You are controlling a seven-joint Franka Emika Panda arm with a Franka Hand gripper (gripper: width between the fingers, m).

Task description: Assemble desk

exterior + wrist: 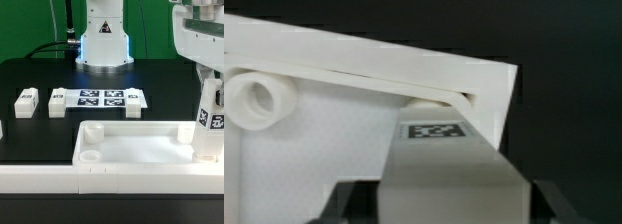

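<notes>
White rectangular plastic tray-like tabletop (135, 150) with raised rim lies flat on the black surface (30, 75). It sits by the surface's edge nearest the exterior camera, against the long white rail border (40, 180). Judgement: the rail works as a stop, so the tabletop does not slide when a leg is pressed in. The sockets face up, one round socket (256, 100) showing clearly in the wrist view, so legs go in from above.

The fingers (349, 208) are closed on a white block leg with a black-and-white square marker (446, 170), one finger on each side, no gap seen. The leg (211, 125) is held upright, its lower end at the tabletop's corner on the exterior view's right. In the wrist view its far end meets the corner socket (441, 100). Cannot tell if it is seated or only at the opening. The grip looks high on the leg, probably to leave the lower end free to enter the socket.

Two loose legs lie on their sides toward the surface's edge on the exterior view's left, one (25, 99) just beside the other (57, 101). They are well apart from the tabletop, likely parked clear of the arm's work. The marker board (100, 97) lies flat mid-surface, beyond the tabletop, with another loose leg at its end on the exterior view's right.

Step judged: inserting a leg at that corner. Task looks early, with no other socket visibly filled. Risk: a slight tilt could jam the leg on the socket edge.
</notes>
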